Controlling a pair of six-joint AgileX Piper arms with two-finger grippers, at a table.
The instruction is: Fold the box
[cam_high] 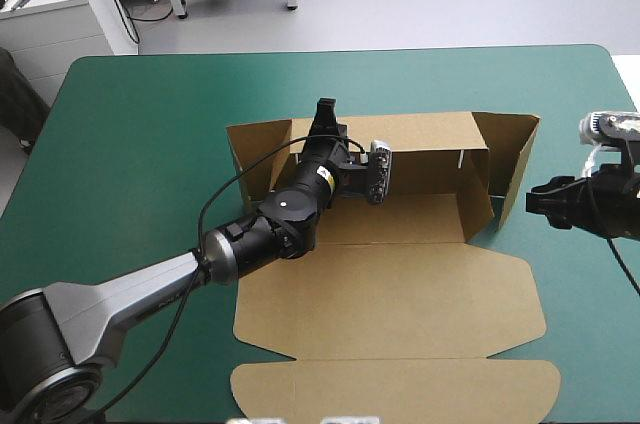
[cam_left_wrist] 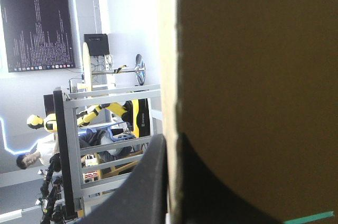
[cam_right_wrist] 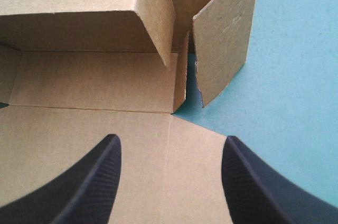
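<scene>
In the high view we locate the box (cam_high: 400, 324) mid-table, far walls raised, lid flat nearside, left gripper (cam_high: 325, 112) at its far wall, right gripper (cam_high: 532, 204) beside its right wall; in the left wrist view the left fingers (cam_left_wrist: 150, 187) pinch the board; in the right wrist view the right fingers (cam_right_wrist: 95, 182) stand spread over flat board.

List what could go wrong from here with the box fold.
1. The left claw pinches only the top edge of the far wall; pulling hard could crease the board or let it slip out.
2. The right end flaps stand loose and untucked, and the open right claw holds nothing, so the box could slide as the wall moves.
</scene>
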